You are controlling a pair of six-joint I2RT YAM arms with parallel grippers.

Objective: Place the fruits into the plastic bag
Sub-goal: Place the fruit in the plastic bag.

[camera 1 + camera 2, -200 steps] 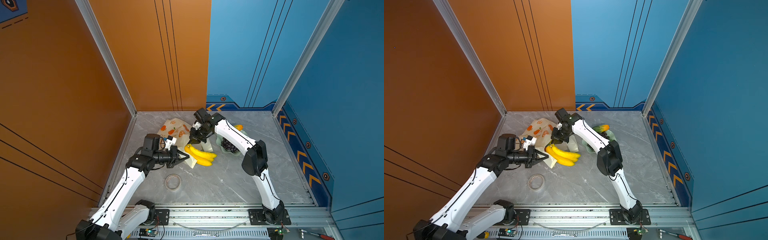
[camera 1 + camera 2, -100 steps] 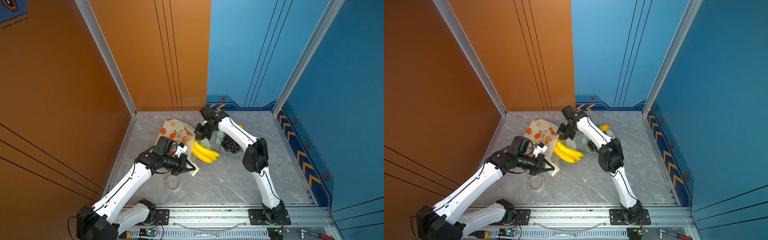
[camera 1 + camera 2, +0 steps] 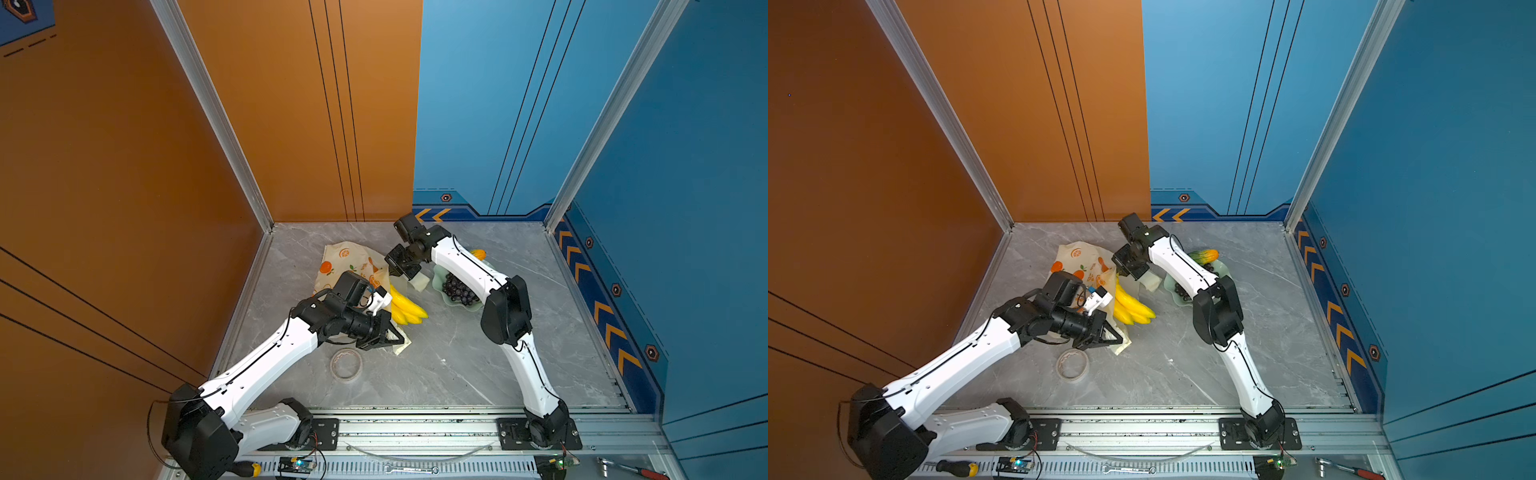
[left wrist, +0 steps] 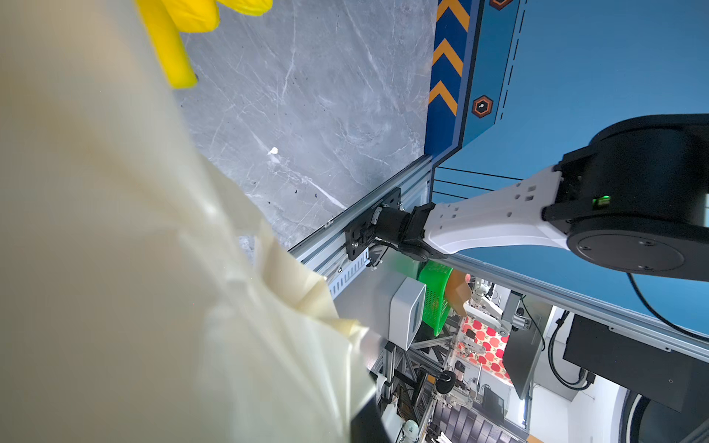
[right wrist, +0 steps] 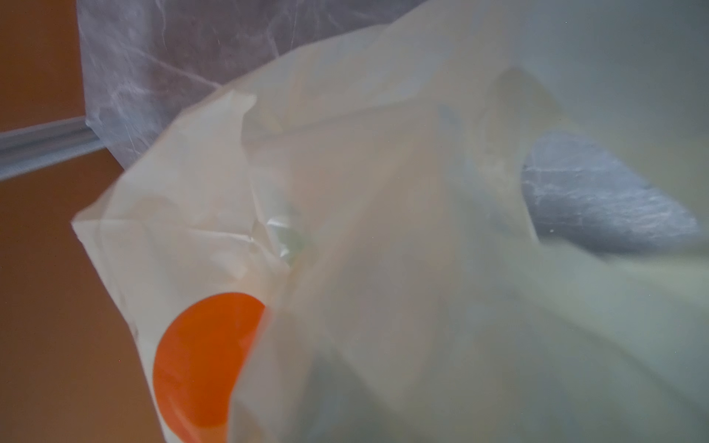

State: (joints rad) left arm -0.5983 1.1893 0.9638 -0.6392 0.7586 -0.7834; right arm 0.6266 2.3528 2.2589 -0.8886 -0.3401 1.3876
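No words, brands or numbers can be read here; only printed pictures and arrow signs show.

In both top views the plastic bag (image 3: 337, 259) carries printed orange fruits and small orange marks, too small to read as characters. The right wrist view shows one plain orange disc (image 5: 207, 364) on the bag, without lettering. The dark blue band (image 3: 461, 210) at the foot of the back wall bears two orange chevrons (image 3: 432, 215) pointing left and a hexagon emblem (image 3: 446, 198). The side-wall band (image 3: 590, 286) bears a chevron row (image 3: 602, 310) with side hexagons (image 3: 616, 289) between.
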